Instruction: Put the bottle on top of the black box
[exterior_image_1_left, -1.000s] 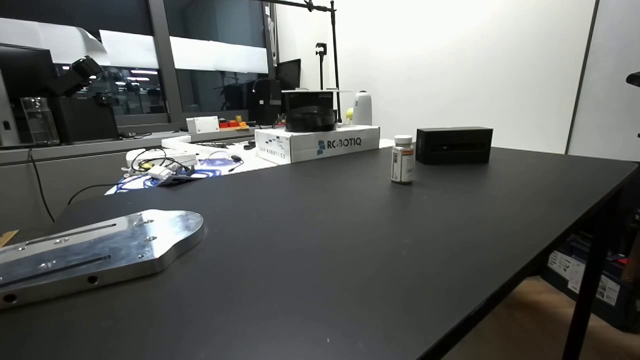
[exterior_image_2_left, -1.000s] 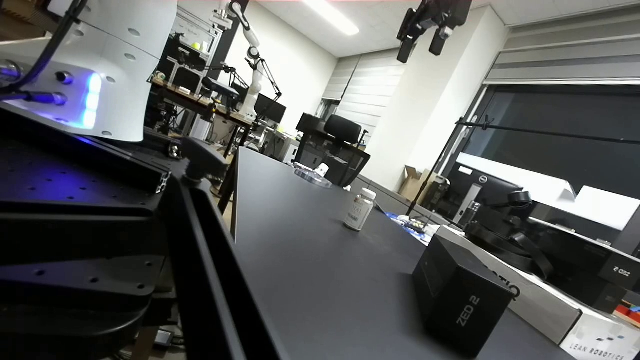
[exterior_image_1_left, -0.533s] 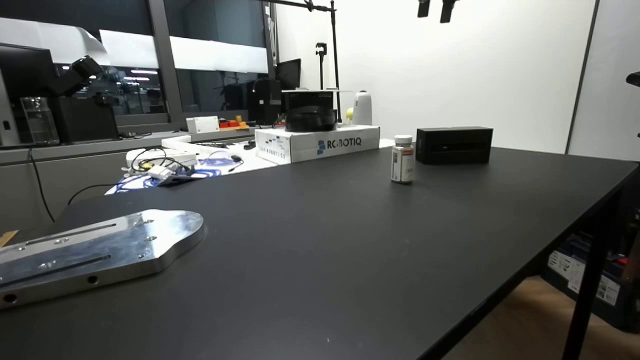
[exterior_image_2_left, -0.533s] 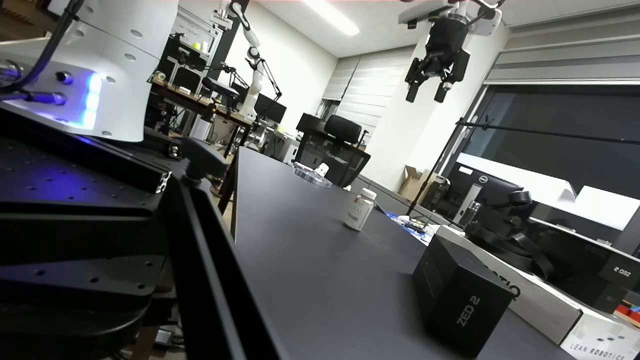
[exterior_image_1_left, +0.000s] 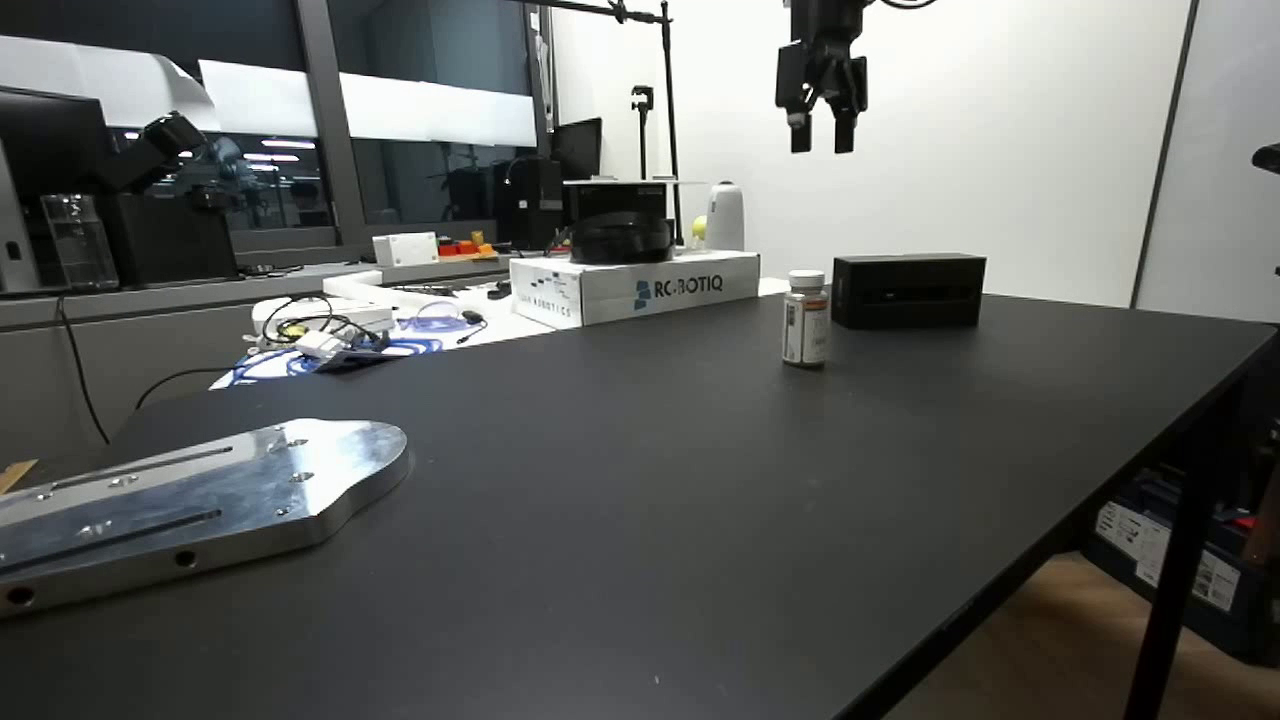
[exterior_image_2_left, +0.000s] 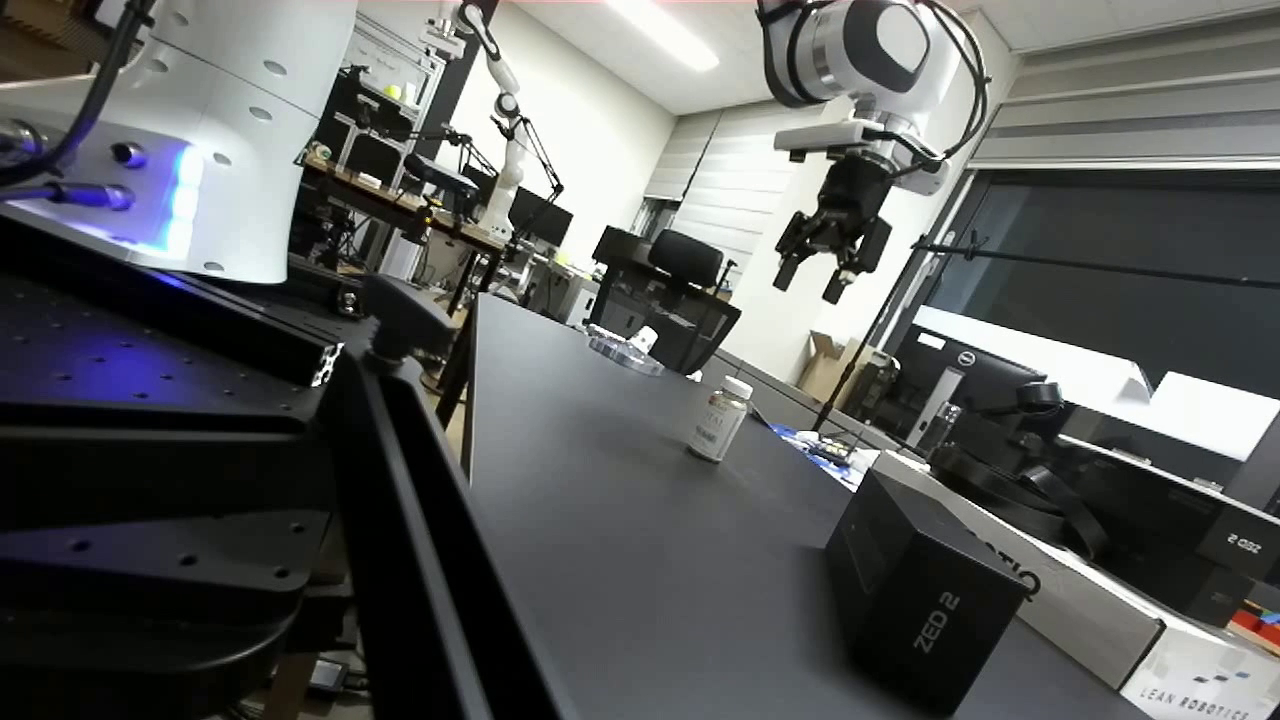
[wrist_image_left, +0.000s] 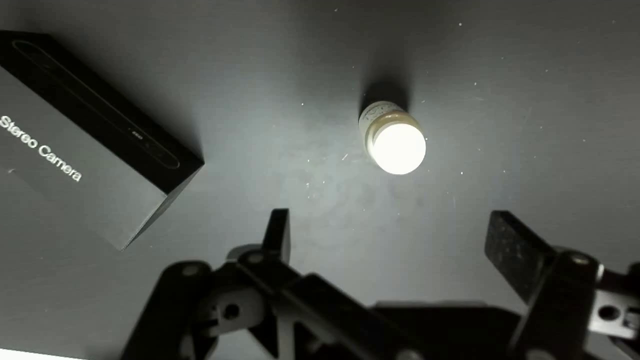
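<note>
Black tabletop (exterior_image_1_left: 640, 500) before me: bottle (wrist_image_left: 392, 137) at twelve o'clock from the gripper (wrist_image_left: 390, 225) — jaws spread, empty — best centred overhead, then lowered straight (black box (wrist_image_left: 92, 155) near nine, wrist view).

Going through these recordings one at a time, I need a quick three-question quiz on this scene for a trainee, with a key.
1. Fill in the blank: the bottle stands upright, apart from the black box, on the ____.
2. Multiple choice: which words does the wrist view show on the black box?
A) LEAN ROBOTICS
B) Stereo Camera
C) Fragile
3. True or false: the gripper has its jaws open, with nothing held between them.

Key: 1. table; 2. B; 3. true.
</note>
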